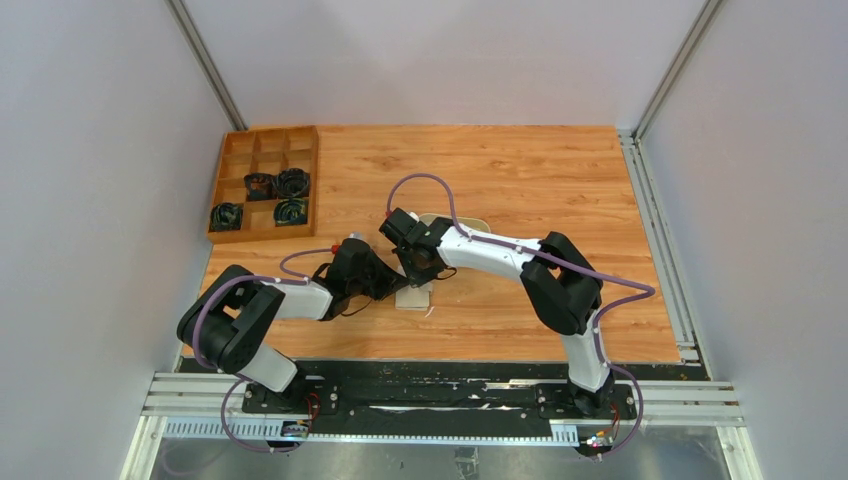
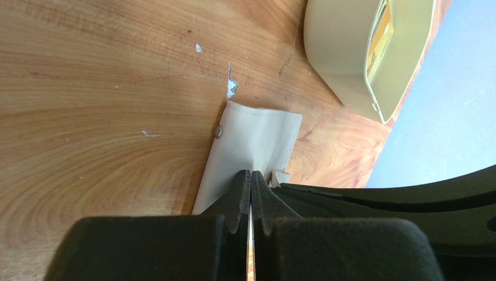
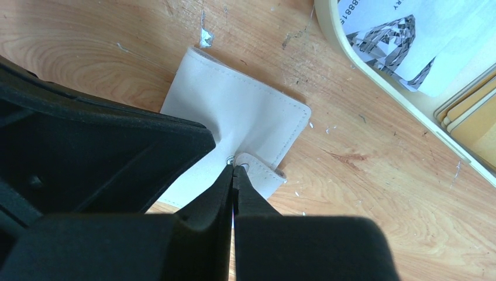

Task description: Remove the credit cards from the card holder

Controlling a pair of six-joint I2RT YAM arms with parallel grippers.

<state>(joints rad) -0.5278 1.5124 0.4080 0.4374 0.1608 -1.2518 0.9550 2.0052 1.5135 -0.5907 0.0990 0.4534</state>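
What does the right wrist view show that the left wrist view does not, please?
Only the right wrist: a whitish card with a diamond print, lying face-up in the tray. Only the left wrist: the tray's outer side wall and a pale blue enclosure wall. Both: the closed card holder on the wooden table, yellow-orange cards in the tray, and the left end effector and right end effector shut at the holder.

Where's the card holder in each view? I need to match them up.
Top external: card holder mid-table, only its near part showing.
Left wrist: card holder centre, at the tips of the left tool.
Right wrist: card holder centre-left, snap tab at the tips of the right tool.
Shared landmark: tray beside it, upper right in both wrist views.
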